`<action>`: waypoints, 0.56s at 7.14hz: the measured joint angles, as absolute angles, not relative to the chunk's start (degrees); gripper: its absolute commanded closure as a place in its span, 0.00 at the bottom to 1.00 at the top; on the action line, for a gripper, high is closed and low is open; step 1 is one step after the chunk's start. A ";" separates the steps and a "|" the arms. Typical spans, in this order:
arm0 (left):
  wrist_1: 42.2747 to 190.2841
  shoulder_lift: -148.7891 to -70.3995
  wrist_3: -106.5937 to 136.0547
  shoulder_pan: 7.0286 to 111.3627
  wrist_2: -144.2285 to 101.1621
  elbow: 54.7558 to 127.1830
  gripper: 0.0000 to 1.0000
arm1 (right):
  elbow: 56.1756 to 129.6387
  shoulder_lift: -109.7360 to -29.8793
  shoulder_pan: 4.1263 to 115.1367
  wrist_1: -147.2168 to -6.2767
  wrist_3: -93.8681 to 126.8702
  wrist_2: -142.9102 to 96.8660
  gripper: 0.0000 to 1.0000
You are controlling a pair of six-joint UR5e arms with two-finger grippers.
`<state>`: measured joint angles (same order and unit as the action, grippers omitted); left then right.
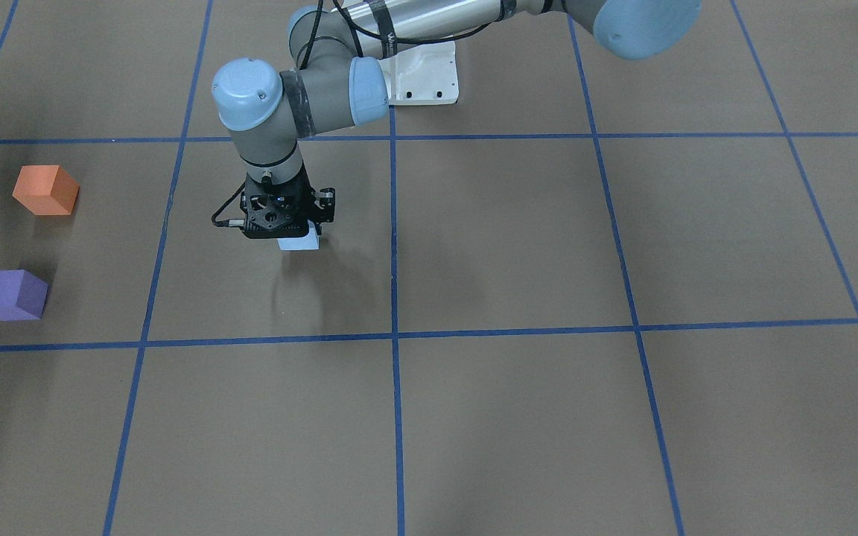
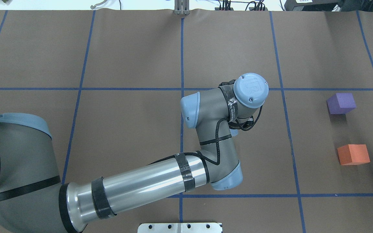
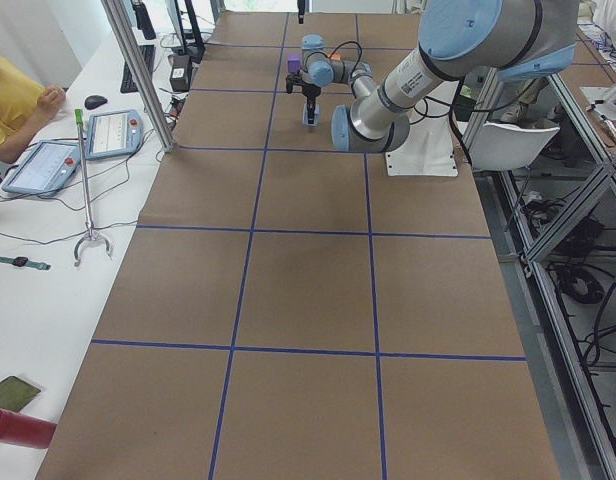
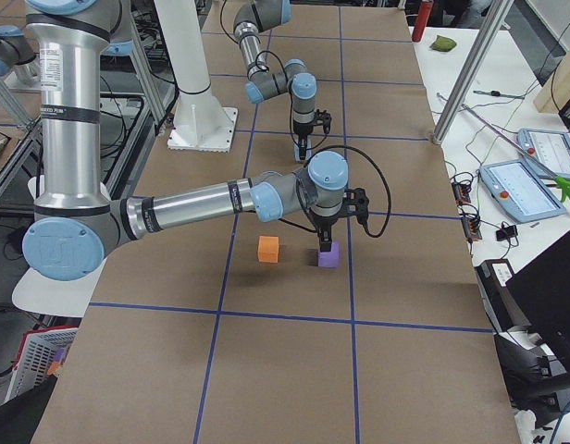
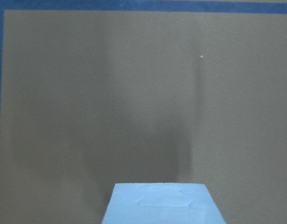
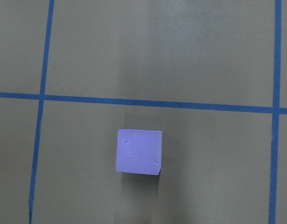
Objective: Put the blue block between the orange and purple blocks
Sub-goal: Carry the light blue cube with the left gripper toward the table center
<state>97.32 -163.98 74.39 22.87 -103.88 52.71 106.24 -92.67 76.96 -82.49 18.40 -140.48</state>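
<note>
The light blue block (image 1: 299, 242) is held by my left gripper (image 1: 295, 228), which is shut on it a little above the brown table, near the middle. The block fills the bottom of the left wrist view (image 5: 162, 204). The orange block (image 1: 45, 190) and the purple block (image 1: 10, 295) sit apart at the table's end on my right, with a gap between them. They also show in the overhead view: orange (image 2: 353, 154), purple (image 2: 341, 103). My right gripper (image 4: 325, 242) hangs high over the purple block (image 6: 139, 151). I cannot tell whether it is open.
Blue tape lines (image 1: 393, 335) grid the table. The white base plate (image 1: 425, 74) is at the robot's side. A side bench with tablets (image 3: 113, 132) and a seated person (image 3: 13, 100) runs along the far edge.
</note>
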 measured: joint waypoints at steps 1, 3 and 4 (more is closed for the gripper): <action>97.65 -164.22 74.39 22.76 -103.78 51.91 0.37 | 106.35 -92.67 76.09 -82.53 18.49 -141.12 0.00; 97.78 -164.26 74.23 22.53 -103.59 51.27 0.13 | 106.34 -92.59 75.22 -82.53 18.70 -142.98 0.00; 97.78 -164.27 74.20 22.46 -103.55 51.20 0.01 | 106.36 -92.46 74.82 -82.48 18.74 -143.34 0.00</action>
<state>97.78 -164.27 74.20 22.46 -103.55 51.20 106.36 -92.46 74.82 -82.48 18.74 -143.34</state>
